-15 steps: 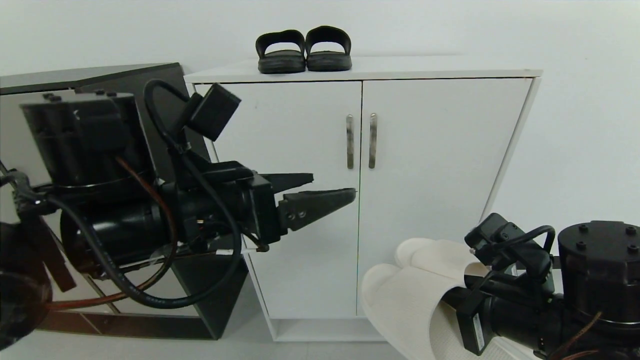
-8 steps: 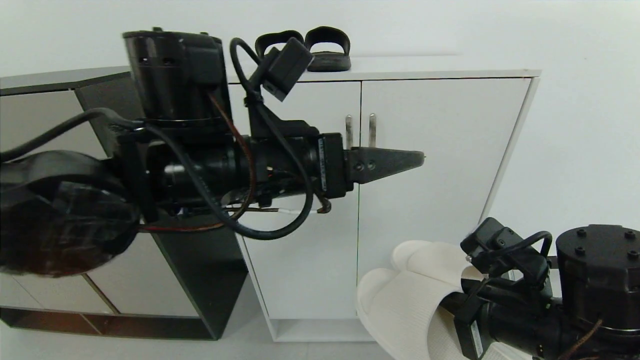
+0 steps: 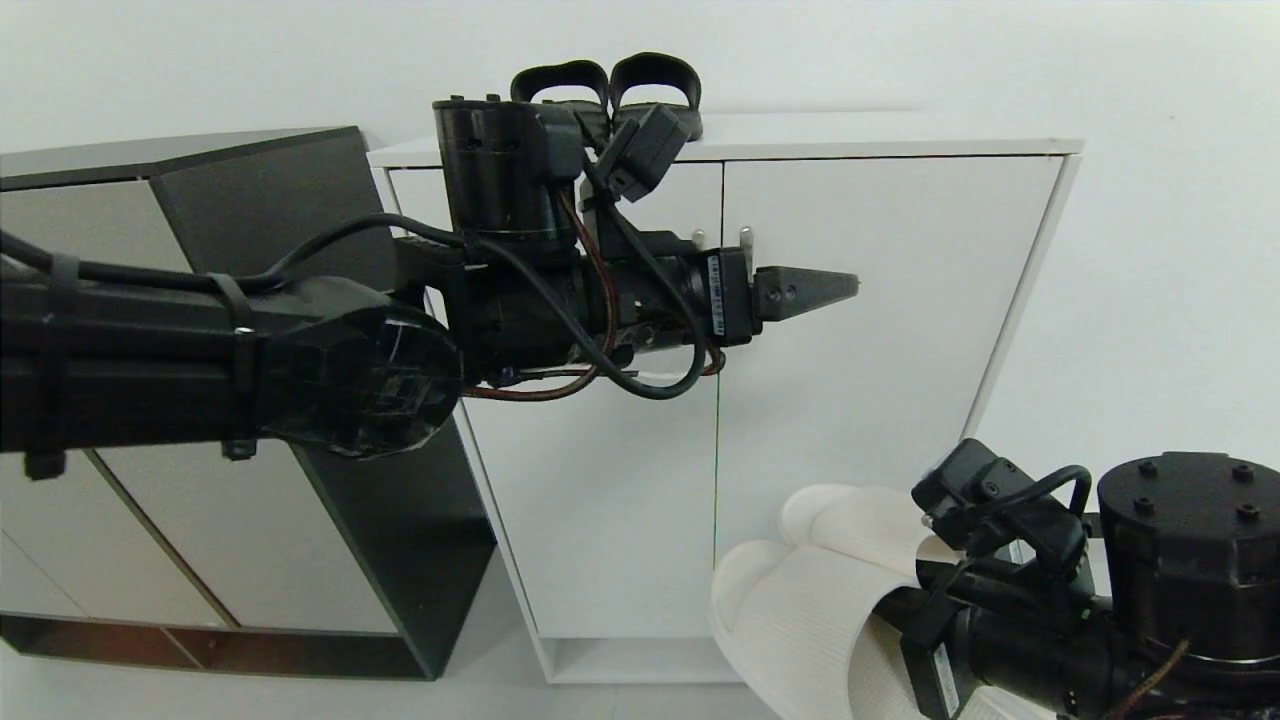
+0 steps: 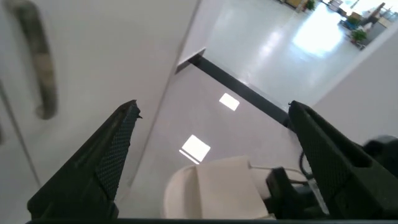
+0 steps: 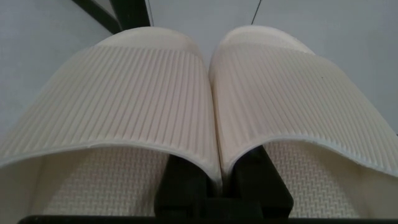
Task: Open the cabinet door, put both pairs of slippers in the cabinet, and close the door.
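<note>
Cabinet: white, flat-fronted two-door cabinet of smooth matte board; both doors are shut, with a thin seam between them.
Handles: two slim upright brushed-metal bar handles beside the seam. In the head view only their tops clear the left arm.
Black slippers: pair of black moulded slide slippers with arched straps, side by side on the cabinet top. Their fronts are partly covered by the left arm's camera block.
White slippers: pair of cream-white slippers with finely ribbed straps and dimpled insoles, pressed together and held in the air low before the right door. Their heels are cut off by the frame edge.
Right gripper: clamped on the white slippers, its black fingers reaching in under the straps.
Left gripper: dark wedge-shaped fingers with textured pads, spread wide apart, level with the handles and just right of them. Whether it touches the door cannot be told.
Side unit: angular dark unit with glossy grey panels, left of the cabinet.
Change: the left arm has risen and stretched toward the doors over the last second. The white slippers have barely shifted.
</note>
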